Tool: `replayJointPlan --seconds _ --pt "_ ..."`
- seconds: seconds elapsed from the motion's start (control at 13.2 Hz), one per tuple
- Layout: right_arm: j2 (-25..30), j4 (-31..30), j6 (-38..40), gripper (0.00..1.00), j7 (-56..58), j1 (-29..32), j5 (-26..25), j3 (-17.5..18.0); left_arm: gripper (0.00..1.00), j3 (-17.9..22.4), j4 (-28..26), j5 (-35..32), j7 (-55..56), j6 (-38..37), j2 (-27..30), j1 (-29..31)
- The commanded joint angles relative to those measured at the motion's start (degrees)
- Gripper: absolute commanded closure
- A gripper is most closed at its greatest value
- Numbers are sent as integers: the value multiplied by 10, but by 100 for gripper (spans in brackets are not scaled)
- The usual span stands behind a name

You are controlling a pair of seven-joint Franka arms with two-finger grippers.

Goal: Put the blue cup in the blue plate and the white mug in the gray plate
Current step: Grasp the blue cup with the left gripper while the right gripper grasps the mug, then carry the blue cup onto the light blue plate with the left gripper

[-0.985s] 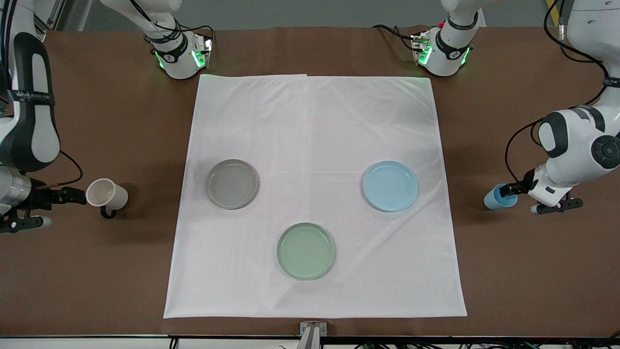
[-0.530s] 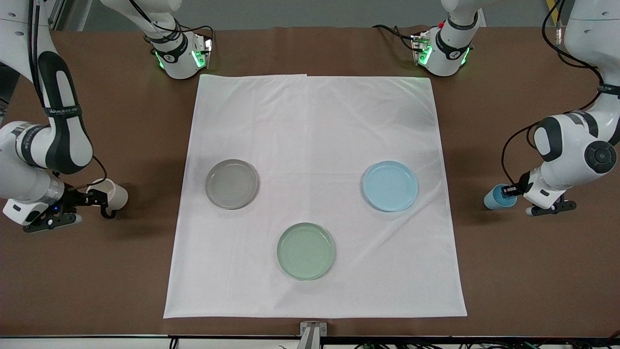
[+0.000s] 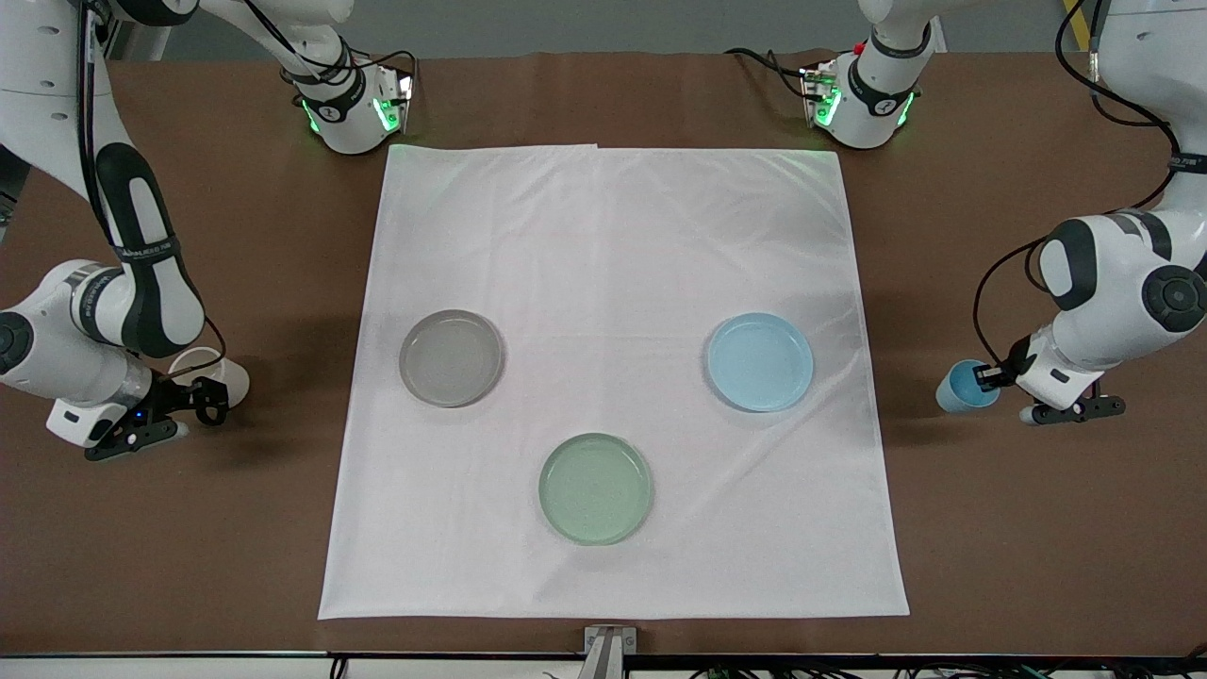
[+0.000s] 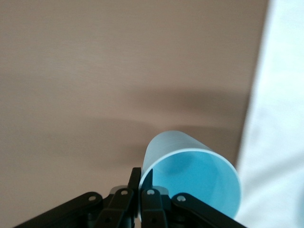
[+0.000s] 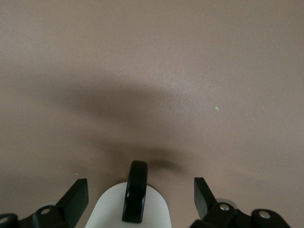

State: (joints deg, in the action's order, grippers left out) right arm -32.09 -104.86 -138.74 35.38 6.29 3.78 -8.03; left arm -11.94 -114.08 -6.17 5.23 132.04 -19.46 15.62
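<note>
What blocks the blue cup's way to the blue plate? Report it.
Nothing visible does. The left gripper is shut on the blue cup at the left arm's end of the table; only bare table and white cloth lie between it and the blue plate.

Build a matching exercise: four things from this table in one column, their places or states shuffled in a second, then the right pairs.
Things:
1. blue cup
2. white mug
3. pale green plate
4. blue plate

Places or states:
A. between the open fingers of the right gripper
B. bare, on the white cloth toward the left arm's end
C. rim pinched by the left gripper
D. plate nearest the front camera

Pairs: 1-C, 2-A, 3-D, 4-B
</note>
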Motion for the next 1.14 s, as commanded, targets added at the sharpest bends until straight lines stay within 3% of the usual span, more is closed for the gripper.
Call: replayJointPlan --seconds 0.0,0.15,0.3,0.45,0.68,0.91,1.06 --pt "-8 4 -11 13 15 9 12 7 100 -66 -5 -3 77 -46 33 -1" --pt "-8 3 -11 31 15 8 13 7 100 -126 -4 -4 177 -47 23 -3" --pt "-8 3 -10 47 14 8 14 7 100 -157 -3 -4 230 -47 8 -17" --pt "-8 2 -10 59 14 8 14 7 100 -158 -3 -3 288 -47 -1 -62" --pt "-8 1 -7 66 14 11 15 8 100 -158 -3 -9 364 -40 -24 -107" --pt "-8 1 -4 73 13 11 15 8 100 -157 -4 -10 398 -15 -43 -130" --pt "-8 1 -4 82 13 10 14 8 100 -156 -6 -11 404 -6 -49 -136"
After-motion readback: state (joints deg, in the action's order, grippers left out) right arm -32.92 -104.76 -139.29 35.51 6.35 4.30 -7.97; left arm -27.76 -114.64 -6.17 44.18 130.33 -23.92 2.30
